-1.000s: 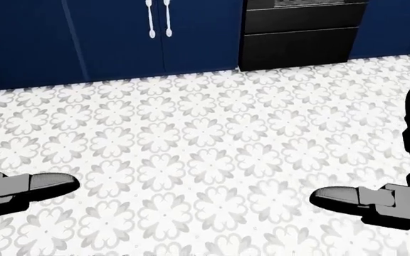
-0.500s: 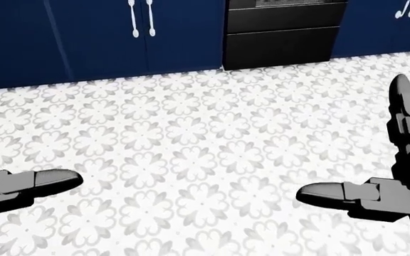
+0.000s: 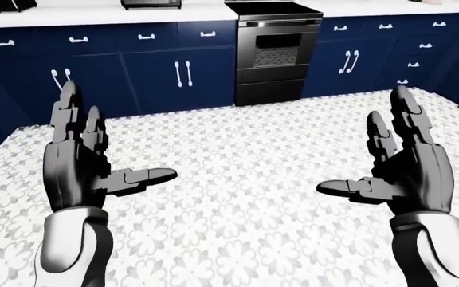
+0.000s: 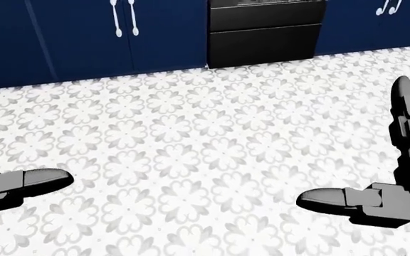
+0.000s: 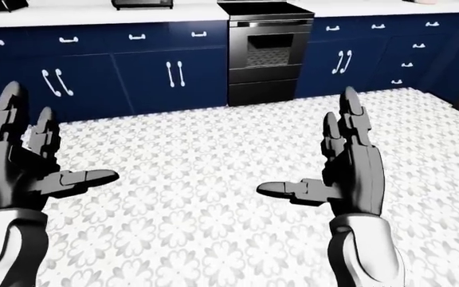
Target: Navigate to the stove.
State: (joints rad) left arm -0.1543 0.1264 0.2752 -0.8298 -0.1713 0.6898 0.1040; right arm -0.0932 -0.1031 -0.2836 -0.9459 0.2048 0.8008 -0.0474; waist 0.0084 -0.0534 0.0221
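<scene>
Both arms are raised with nothing to carry, likely just parked clear while walking: the left robot hand (image 3: 82, 161) and right robot hand (image 3: 401, 170) are spread wide, fingers up, thumbs pointing inward, touching nothing. Beyond them lies patterned floor (image 3: 237, 155), then the stove (image 3: 273, 51) set between blue cabinets (image 3: 158, 75), well apart, slightly right of centre

Left hand (image 3: 82, 164) and right hand (image 3: 405, 164) raised, fingers spread upward, thumbs inward.
</scene>
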